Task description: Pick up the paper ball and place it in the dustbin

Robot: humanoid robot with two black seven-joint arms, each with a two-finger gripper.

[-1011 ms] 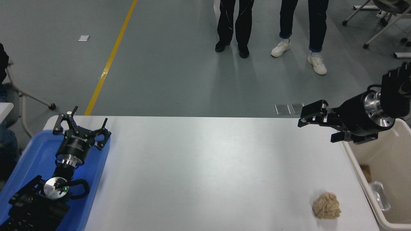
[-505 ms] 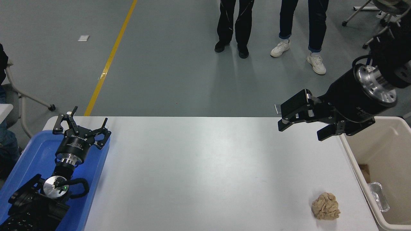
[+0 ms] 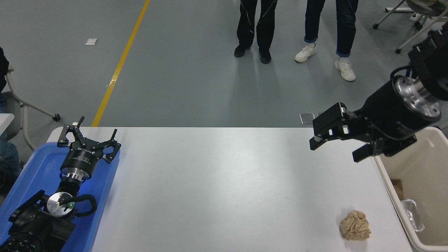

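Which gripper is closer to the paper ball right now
Right. The right gripper hangs open above the table, beyond the paper ball. The left gripper is parked over the blue tray, across the table.

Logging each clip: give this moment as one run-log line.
right hand: open, empty, above table's far right | paper ball: on table, untouched | dustbin: right edge | left hand: open, parked over blue tray
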